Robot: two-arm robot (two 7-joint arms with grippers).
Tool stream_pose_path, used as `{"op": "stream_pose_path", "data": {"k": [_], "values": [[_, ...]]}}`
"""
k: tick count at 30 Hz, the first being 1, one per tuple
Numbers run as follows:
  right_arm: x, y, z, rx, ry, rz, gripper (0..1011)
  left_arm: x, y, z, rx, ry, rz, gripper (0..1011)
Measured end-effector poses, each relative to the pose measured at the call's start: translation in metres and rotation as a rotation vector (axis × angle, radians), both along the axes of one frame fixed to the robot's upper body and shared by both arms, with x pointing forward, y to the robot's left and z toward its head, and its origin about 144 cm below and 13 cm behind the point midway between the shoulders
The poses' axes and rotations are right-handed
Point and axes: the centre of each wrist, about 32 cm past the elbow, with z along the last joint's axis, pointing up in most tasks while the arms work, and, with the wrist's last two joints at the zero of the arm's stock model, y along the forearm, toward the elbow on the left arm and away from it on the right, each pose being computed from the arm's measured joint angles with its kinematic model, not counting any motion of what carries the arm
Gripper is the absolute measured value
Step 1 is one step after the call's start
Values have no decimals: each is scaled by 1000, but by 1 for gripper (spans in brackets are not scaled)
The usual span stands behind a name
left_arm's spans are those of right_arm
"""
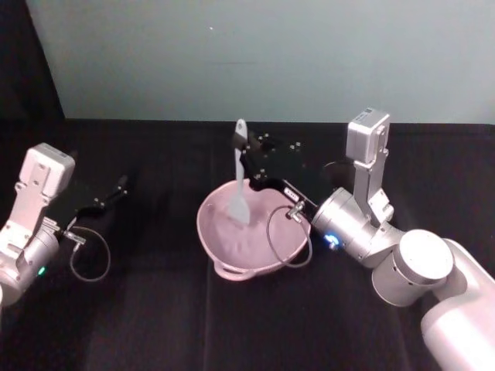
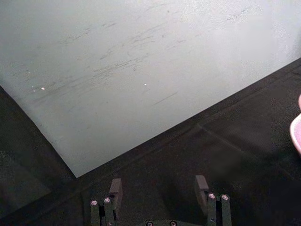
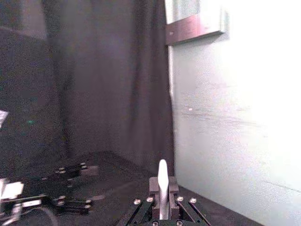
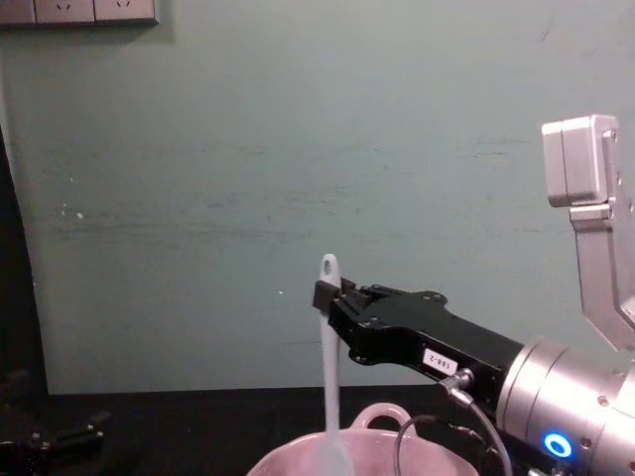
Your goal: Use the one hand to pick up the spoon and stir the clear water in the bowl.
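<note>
Where the black tabletop (image 1: pixel 155 332) starts nearest the robot, the silver right arm (image 1: pixel 410 270) comes in from the lower right, with a blue ring light lit on its wrist. Just beyond, the pale pink bowl (image 1: pixel 205 224) sits on the tabletop about centre, its small loop handle (image 1: pixel 232 271) on the near rim. The water (image 1: pixel 255 239) inside is hard to make out, just a faint sheen on the pink. The white spoon (image 1: pixel 240 174) stands close to upright in the bowl, flat translucent head down inside, handle end with its hole on top; cannot tell if the head touches the bowl's bottom. The right gripper (image 1: pixel 249 149) reaches over the bowl from the right. It is black with a white label on its side, clenched on the spoon's handle just below the hole. In the chest view the right gripper (image 4: pixel 325 295) holds the spoon (image 4: pixel 328 367) hanging straight down into the bowl (image 4: pixel 288 462). The right wrist view shows the spoon (image 3: pixel 162 181) pinched between the two fingers. A grey cable (image 1: pixel 290 243) hangs in a loop from the right wrist by the bowl's right rim. The left gripper (image 1: pixel 116 189) is off to the left of the bowl, well apart, near the tabletop, pointing away from the robot. The left wrist view shows it released, fingers (image 2: pixel 115 188) spread, with a sliver of the bowl (image 2: pixel 297 129) at the frame edge. Farthest back, a pale green wall (image 1: pixel 247 54) stands behind the tabletop.
</note>
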Motion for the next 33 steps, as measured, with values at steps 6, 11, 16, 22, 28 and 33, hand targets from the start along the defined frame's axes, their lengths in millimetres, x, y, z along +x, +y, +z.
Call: {"op": "stream_pose_path", "data": {"k": [6,11,16,22,28,33], "values": [[3,-6,1,-6,-27,-64,114,0,0,0,0,0,0,1011],[0,-13,5,-25,-48,-87,114,0,0,0,0,0,0,1011],[-7,-24,11,-55,-53,-90,114,0,0,0,0,0,0,1011],[-17,-39,17,-90,-45,-22,114,0,0,0,0,0,0,1011],[-26,-44,21,-99,-17,63,114,0,0,0,0,0,0,1011],[-30,-45,27,-100,22,141,114,0,0,0,0,0,0,1011]]}}
